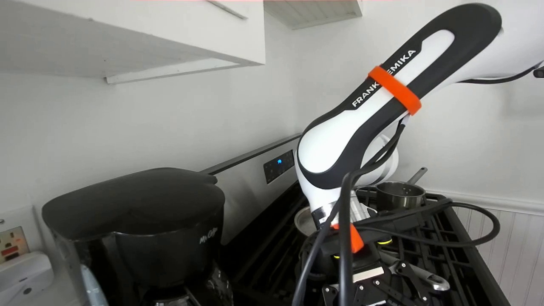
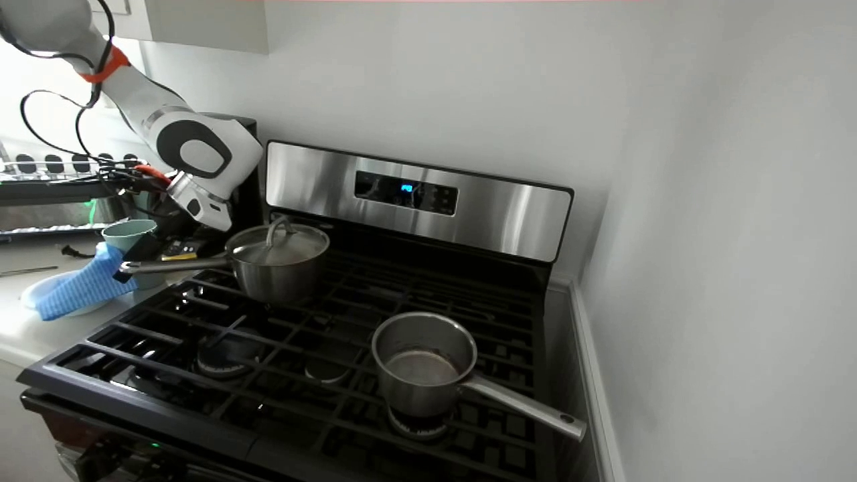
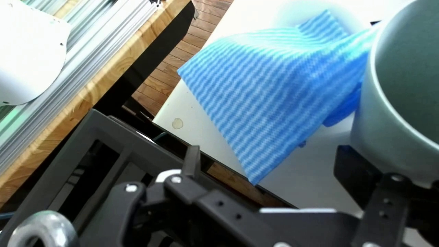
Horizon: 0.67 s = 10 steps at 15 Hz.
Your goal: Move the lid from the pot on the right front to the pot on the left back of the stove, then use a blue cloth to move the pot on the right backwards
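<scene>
Hanging near the stove (image 2: 281, 381), the gripper (image 3: 269, 157) has its jaws wide apart near the striped blue cloth (image 3: 274, 89), which drapes across the white counter (image 3: 185, 106), just beside a pale green container (image 3: 380, 137); I see the metal lid (image 2: 298, 248) on the back-left pot (image 2: 278, 284); a second pot (image 2: 422, 365) stands front right.

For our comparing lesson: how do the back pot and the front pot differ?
The back pot is covered by a lid; the front pot is uncovered. In an exterior view, the back pot's handle points to the picture's left, the front pot's handle to its right. Both look metal, with one long handle.
</scene>
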### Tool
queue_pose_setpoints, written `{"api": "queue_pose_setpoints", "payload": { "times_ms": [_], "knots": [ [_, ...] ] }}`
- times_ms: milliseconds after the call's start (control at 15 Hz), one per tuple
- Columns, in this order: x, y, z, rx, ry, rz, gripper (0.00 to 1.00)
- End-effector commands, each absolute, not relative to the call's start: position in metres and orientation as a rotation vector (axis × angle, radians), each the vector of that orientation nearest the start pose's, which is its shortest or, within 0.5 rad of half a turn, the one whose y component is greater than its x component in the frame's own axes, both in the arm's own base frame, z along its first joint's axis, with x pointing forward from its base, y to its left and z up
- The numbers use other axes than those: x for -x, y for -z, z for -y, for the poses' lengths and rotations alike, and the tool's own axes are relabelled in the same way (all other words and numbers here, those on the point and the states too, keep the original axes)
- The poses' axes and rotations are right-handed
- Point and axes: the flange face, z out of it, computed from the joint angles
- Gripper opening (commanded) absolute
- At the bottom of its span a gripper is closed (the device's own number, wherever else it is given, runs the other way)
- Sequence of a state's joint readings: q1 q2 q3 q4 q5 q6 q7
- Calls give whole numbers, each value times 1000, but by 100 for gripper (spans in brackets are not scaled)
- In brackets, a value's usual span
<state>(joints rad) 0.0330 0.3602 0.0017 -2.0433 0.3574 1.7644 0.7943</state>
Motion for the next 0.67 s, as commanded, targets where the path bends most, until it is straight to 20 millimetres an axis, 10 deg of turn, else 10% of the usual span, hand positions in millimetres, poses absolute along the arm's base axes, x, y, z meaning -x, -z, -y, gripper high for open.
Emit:
{"api": "queue_pose_setpoints", "payload": {
  "times_ms": [0, 267, 600],
  "knots": [
    [-520, -231, -60, 2588, -1045, -1402, 100],
    [-520, -226, -66, 2591, -1055, -1461, 96],
    [-519, -225, -67, 2572, -1089, -1493, 53]
  ]
}}
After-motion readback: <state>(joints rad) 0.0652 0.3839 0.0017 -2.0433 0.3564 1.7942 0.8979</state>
